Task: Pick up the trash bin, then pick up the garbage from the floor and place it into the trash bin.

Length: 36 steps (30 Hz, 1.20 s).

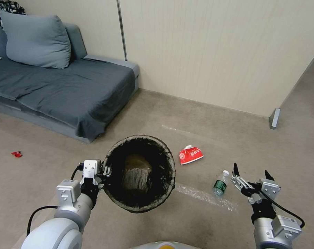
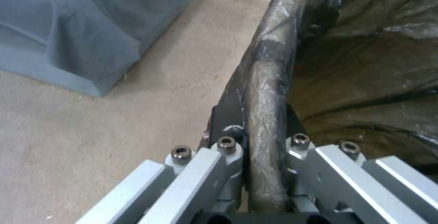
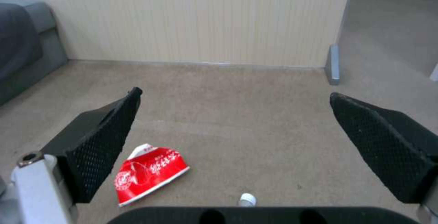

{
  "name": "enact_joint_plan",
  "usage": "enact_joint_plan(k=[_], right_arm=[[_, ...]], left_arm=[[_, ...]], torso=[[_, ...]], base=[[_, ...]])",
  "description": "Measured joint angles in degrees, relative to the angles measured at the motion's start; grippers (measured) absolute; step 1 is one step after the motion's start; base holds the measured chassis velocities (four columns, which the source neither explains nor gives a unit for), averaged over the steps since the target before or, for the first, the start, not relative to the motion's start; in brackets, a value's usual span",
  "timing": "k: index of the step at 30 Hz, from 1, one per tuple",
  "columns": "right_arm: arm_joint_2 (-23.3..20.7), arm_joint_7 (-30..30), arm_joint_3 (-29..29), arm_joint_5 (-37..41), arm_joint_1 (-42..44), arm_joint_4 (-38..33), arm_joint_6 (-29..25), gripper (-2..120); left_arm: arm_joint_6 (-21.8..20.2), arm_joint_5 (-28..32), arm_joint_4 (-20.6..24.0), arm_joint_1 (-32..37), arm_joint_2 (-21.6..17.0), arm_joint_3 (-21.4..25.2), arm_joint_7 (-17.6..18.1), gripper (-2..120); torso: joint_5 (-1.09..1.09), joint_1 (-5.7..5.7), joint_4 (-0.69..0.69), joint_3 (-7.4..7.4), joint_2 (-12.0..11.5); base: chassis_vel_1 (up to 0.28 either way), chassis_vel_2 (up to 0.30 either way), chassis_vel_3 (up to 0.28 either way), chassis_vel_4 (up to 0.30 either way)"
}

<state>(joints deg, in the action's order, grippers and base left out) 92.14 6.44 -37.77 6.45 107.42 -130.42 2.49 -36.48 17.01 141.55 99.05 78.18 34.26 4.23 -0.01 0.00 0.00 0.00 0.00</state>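
Now the left gripper (image 1: 105, 172) holds the trash bin (image 1: 164, 152) by its rim, low in the frame. The right gripper (image 1: 252, 174) is wide open at lower right; next it likely must reach the bottle (image 1: 220, 183) nearby.

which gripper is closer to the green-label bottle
Right. The open right gripper hovers just beside the bottle; the left gripper is across the trash bin, clamped on its rim.

The trash bin (image 1: 139, 173), round and lined with a dark bag, is held off the floor, tilted. A crushed red-and-white carton (image 1: 190, 154) lies on the carpet to its right. A clear green-labelled bottle (image 1: 220, 183) lies nearer, farther right.
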Motion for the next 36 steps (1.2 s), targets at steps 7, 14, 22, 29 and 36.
enact_joint_plan(k=[7, 14, 22, 29, 36], right_arm=[[0.0, -0.2, 0.0, -0.1, 0.0, 0.0, 0.4, 100], [0.0, -0.3, 0.2, -0.1, 0.0, 0.0, 0.5, 100], [0.0, 0.4, -0.3, 1.7, -1.7, 1.7, 3.4, 100], [-0.5, 1.5, -0.9, 7.0, -7.8, 5.5, 13.3, 100], [-2.4, 1.7, -1.0, 12.4, -14.5, 12.6, 21.5, 100]], left_arm=[[0.0, 0.0, 0.0, 0.1, 0.0, 0.0, -0.1, 3], [0.0, 0.0, 0.0, 0.2, 0.2, 0.0, -0.1, 3], [0.0, 0.2, 0.5, 0.5, 0.3, 0.2, -0.1, 3], [0.0, 0.7, 1.2, 0.5, -0.5, 0.7, -0.1, 3], [-0.1, 1.4, 1.7, 0.0, -1.1, 1.3, -0.1, 3]], torso=[[0.01, 0.00, 0.00, 0.00, 0.0], [0.00, 0.00, 0.00, 0.00, 0.0], [0.01, 0.00, 0.00, 0.00, 0.0], [0.01, 0.00, 0.00, 0.00, 0.0], [0.01, 0.00, 0.00, 0.00, 0.0]], base=[[-0.039, 0.039, 0.036, -0.039], [0.000, 0.000, 0.000, 0.000], [0.000, 0.000, 0.000, 0.000], [0.000, 0.000, 0.000, 0.000], [0.000, 0.000, 0.000, 0.000]])
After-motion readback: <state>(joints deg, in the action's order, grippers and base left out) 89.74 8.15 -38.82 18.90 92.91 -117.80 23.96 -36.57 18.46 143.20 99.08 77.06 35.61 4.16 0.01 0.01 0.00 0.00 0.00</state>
